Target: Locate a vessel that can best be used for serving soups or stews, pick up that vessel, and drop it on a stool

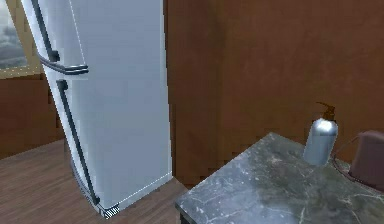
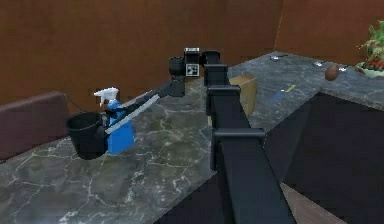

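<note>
My jaws are hovering at the dark pot (image 2: 85, 137) sitting on the bench (image 2: 165, 175) by a blue spray bottle (image 2: 121, 136); I cannot tell their state or hold. I'm judging the pot found, the stool drop pending.

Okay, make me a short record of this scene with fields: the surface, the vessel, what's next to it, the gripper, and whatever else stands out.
surface: grey marble counter
vessel: black pot, standing on the counter
beside it: blue spray bottle, white head
gripper: gripper, fingers reaching to the pot and bottle; cannot tell whether it holds anything
ahead: white fridge; silver bottle on the counter
far corner: potted plant
</note>
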Motion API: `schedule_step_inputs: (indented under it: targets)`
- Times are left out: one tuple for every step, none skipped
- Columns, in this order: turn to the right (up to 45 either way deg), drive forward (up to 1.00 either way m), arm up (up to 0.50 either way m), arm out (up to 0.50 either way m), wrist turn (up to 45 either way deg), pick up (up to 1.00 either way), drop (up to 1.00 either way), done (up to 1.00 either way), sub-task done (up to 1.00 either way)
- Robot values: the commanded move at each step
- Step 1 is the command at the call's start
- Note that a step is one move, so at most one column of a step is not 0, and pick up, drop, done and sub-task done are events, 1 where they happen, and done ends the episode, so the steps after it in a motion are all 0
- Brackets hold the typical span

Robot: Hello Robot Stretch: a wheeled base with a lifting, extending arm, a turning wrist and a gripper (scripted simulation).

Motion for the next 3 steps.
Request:
schedule_step_inputs:
  targets:
    - [0.0,0.00,0.00,0.00,-33.0,0.00,0.00,0.00,0.00]
    - [0.0,0.00,0.00,-0.38,0.0,0.00,0.00,0.00,0.00]
    - [45.0,0.00,0.00,0.00,0.0,0.00,0.00,0.00,0.00]
